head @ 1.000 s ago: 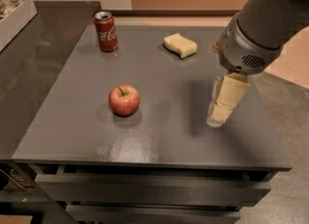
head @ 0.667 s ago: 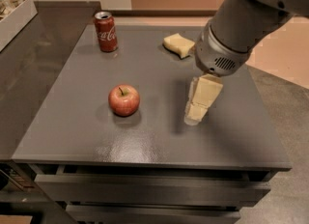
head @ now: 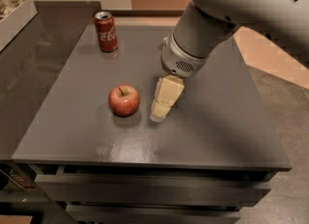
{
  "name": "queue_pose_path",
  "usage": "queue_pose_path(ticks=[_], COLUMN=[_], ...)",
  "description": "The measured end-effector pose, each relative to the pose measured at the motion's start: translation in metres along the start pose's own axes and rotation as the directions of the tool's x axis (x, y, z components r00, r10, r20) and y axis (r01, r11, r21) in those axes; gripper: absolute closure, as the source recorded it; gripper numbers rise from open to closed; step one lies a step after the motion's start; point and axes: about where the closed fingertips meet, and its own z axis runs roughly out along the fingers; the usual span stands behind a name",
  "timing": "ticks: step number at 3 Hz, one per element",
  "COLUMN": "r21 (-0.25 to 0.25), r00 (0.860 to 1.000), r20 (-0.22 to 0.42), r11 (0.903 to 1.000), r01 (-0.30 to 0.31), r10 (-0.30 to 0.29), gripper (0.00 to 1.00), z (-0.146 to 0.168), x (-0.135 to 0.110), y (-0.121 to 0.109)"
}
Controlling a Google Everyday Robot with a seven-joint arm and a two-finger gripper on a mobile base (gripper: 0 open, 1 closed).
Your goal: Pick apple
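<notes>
The apple [head: 124,100] is small, round and red with a short dark stem. It stands upright on the dark grey table top [head: 217,121], left of the middle. My gripper [head: 162,106], with cream-coloured fingers, hangs from the grey arm just to the right of the apple, a small gap apart, its tips well above the table surface. It holds nothing.
A red cola can [head: 105,31] stands upright at the back left of the table. A white box [head: 14,13] sits on the darker counter at the far left. The table's front edge runs above drawers [head: 145,189]. The arm hides the sponge.
The arm has swung left across the table. The gripper went from well right of the apple to just beside it. The apple and can have not moved.
</notes>
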Motion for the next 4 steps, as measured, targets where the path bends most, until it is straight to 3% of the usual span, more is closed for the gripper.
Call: queue_pose_path(ticks=[3,4], r21=[-0.057,-0.072], r00=[0.994,0.991], r20=[0.102,0.125], r11=[0.9977,0.9968], r01=[-0.037,-0.034], r10=[0.042,0.042], gripper=[0.00,0.17], z=[0.063,0.075], x=[-0.046,-0.055], y=[-0.002,0.001])
